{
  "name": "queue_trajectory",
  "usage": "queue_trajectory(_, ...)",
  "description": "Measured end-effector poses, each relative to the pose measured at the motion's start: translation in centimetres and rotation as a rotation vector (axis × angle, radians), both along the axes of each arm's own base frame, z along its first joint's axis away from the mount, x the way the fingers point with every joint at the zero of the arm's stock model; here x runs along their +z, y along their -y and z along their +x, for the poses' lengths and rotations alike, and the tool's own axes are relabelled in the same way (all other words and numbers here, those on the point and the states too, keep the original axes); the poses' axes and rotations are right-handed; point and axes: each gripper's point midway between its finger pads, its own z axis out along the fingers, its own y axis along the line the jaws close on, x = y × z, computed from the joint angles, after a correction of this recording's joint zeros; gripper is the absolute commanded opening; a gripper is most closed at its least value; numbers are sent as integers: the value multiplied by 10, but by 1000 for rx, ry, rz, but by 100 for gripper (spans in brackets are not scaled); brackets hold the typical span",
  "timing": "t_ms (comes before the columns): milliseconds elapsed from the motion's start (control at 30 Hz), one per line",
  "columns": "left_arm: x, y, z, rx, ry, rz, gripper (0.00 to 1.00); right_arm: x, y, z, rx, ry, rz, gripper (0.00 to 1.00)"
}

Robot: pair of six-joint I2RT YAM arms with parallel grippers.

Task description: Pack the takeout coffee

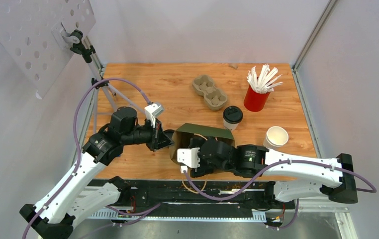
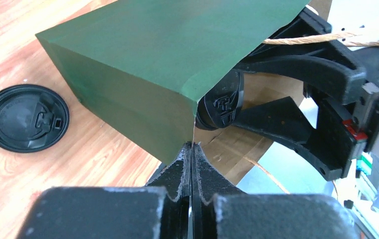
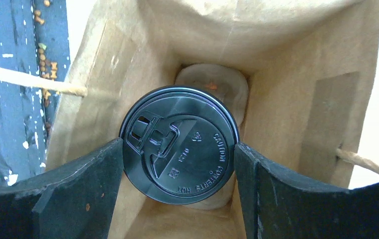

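Note:
A green paper bag [image 1: 203, 131] stands tilted near the table's front edge, its mouth towards my arms. My left gripper [image 2: 191, 147] is shut on the edge of the bag's mouth [image 2: 152, 55]. My right gripper [image 3: 178, 146] reaches into the brown inside of the bag [image 3: 277, 74]. Its fingers press both sides of a coffee cup's black lid [image 3: 180, 144]. That lid also shows in the left wrist view [image 2: 222, 102]. The second lidded coffee cup [image 1: 232, 117] stands upright on the table behind the bag.
A lidless white paper cup [image 1: 276, 137] stands right of the bag. A loose black lid [image 2: 25, 117] lies on the wood beside the bag. The tan pulp carrier [image 1: 210, 92] and the red cup of white stirrers [image 1: 256, 99] stand at the back.

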Motion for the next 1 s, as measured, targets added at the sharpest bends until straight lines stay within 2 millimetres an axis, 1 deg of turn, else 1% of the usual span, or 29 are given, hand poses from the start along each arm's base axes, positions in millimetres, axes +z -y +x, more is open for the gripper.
queue_trajectory(133, -1, 3, -4, -38, 19, -25, 0, -11, 10, -1, 10, 6, -43, 56)
queue_trajectory(300, -3, 6, -10, -81, 28, -43, 0, -17, 18, -1, 15, 17, -78, 56)
queue_trajectory(333, -3, 6, -10, -87, 29, -45, 3, -19, 19, -1, 17, 17, -86, 56)
queue_trajectory(400, -2, 7, -12, -104, 36, -48, 14, -22, 22, -2, 21, 17, -101, 56)
queue_trajectory(433, -2, 7, -13, -111, 40, -50, 24, -24, 23, -2, 22, 16, -108, 56)
queue_trajectory(467, -1, 7, -14, -116, 42, -52, 37, -25, 24, -2, 24, 16, -116, 56)
queue_trajectory(500, -1, 7, -15, -120, 44, -54, 45, -26, 24, -2, 25, 15, -121, 55)
queue_trajectory(600, 1, 7, -18, -119, 33, -65, 54, -30, 24, -2, 24, 12, -135, 55)
queue_trajectory(667, 2, 7, -19, -112, 18, -70, 62, -33, 23, -1, 22, 12, -149, 55)
queue_trajectory(733, -1, 5, -21, -104, -1, -69, 68, -35, 22, -1, 21, 12, -151, 54)
queue_trajectory(833, -7, 1, -27, -92, -32, -58, 68, -36, 20, 0, 17, 16, -143, 54)
queue_trajectory(1000, -19, -4, -34, -90, -90, -15, 70, -45, 18, 3, 8, 29, -155, 54)
